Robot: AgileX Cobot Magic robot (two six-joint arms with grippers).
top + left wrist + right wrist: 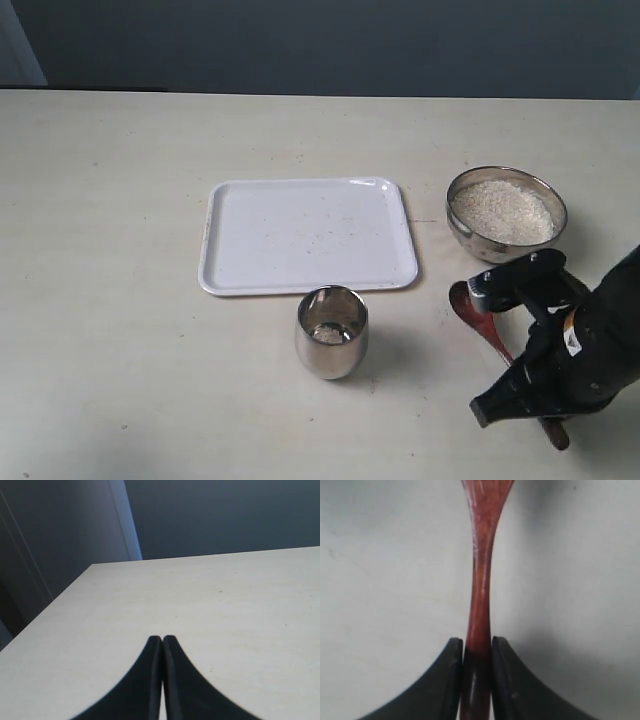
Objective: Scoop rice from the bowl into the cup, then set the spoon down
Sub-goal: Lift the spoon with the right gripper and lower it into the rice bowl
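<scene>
We see the right tool (pixel 477 647) clamped on a slim reddish-brown wooden spoon (pixel 460 305), lower right; the left tool (pixel 162 641) sits closed, empty.

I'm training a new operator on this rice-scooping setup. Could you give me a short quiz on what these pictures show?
1. True or false: the cup stands on the white tray.
2. The right gripper is shut on: A the cup, B the handle of the spoon, C nothing.
3. Fill in: the bowl holds a heap of ____.

Key
1. False: the cup stands on the table, just in front of the tray.
2. B.
3. rice.
</scene>
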